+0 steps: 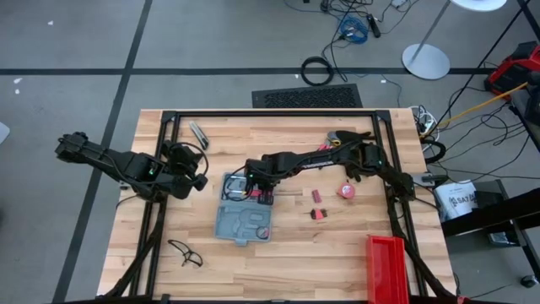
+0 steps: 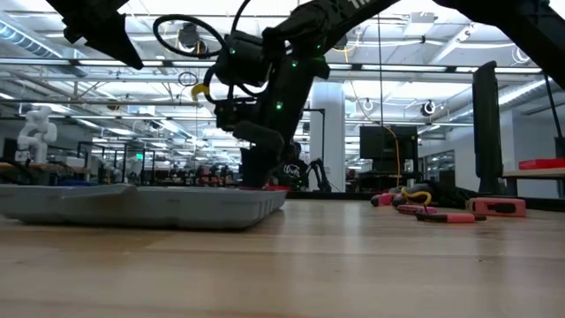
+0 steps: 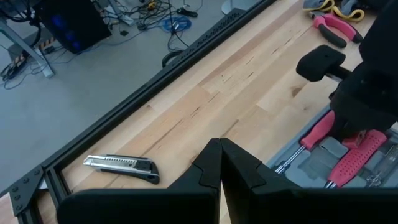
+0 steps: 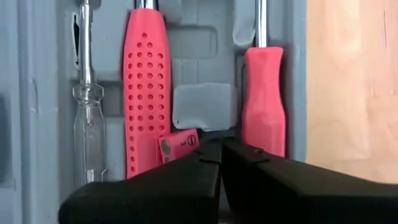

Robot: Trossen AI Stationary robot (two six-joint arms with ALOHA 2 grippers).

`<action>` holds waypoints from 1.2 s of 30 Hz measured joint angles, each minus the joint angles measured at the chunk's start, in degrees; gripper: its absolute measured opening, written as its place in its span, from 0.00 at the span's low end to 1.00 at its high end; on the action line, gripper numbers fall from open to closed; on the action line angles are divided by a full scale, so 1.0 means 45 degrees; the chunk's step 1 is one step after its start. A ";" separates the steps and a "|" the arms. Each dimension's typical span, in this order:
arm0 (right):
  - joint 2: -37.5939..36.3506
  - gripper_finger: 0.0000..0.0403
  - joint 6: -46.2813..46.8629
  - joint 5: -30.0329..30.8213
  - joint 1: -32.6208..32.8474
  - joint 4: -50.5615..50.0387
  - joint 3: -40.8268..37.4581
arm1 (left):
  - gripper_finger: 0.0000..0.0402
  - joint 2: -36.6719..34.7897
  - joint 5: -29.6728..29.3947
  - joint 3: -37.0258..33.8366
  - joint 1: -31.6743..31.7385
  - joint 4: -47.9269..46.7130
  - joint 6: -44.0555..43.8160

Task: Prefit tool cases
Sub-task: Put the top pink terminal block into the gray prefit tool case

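I see the tool case (image 1: 243,218) lying open and flat on the wooden table (image 1: 278,253), near the middle and a bit to the left side. It is blue-grey with a grey tray inside. My right gripper (image 4: 221,148) is down over the far end of the case, right above the tray. Its two dark fingers are pressed tight together and I cannot see anything held between them. Just past the fingertips I see a fat red handle with little holes (image 4: 144,93), a smaller red handle (image 4: 263,99) beside it, a clear-handled screwdriver (image 4: 87,118), and a tiny red bit (image 4: 179,146) lying loose at a slant by the fat handle. My left gripper (image 3: 221,163) waits to the left of the case, above bare wood. Its fingers are closed too, and they hold nothing. Close by it, near the far left edge of the table, lies a silver and black utility knife (image 3: 121,167). To the right of the case there are a few small red pieces (image 1: 318,205) and a round red thing (image 1: 346,191). A red bin (image 1: 388,268) sits at the near right corner. A pair of glasses (image 1: 185,253) lies near the near left edge.
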 joint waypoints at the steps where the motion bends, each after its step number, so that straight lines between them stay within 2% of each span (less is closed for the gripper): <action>1: -0.0064 0.00 -0.0011 0.0030 0.0000 -0.0042 -0.0017 | 0.03 0.0000 0.0000 0.0000 0.0000 0.0005 0.0000; 7: -0.0888 0.00 -0.0140 0.0632 0.0010 0.0023 -0.0001 | 0.03 0.0000 0.0000 0.0000 0.0000 0.0015 -0.0004; 11: -0.0898 0.00 -0.0059 0.0431 0.0082 -0.0155 -0.0007 | 0.03 0.0000 0.0000 0.0000 0.0000 0.0010 -0.0004; 15: -0.0798 0.00 0.0199 -0.0499 0.0214 -0.0213 -0.0002 | 0.03 0.0000 0.0000 0.0000 0.0000 0.0010 -0.0003; 36: -0.0274 0.00 0.0303 -0.0459 0.0223 0.0253 -0.0003 | 0.03 0.0005 0.0126 0.0000 0.0000 -0.0007 0.0000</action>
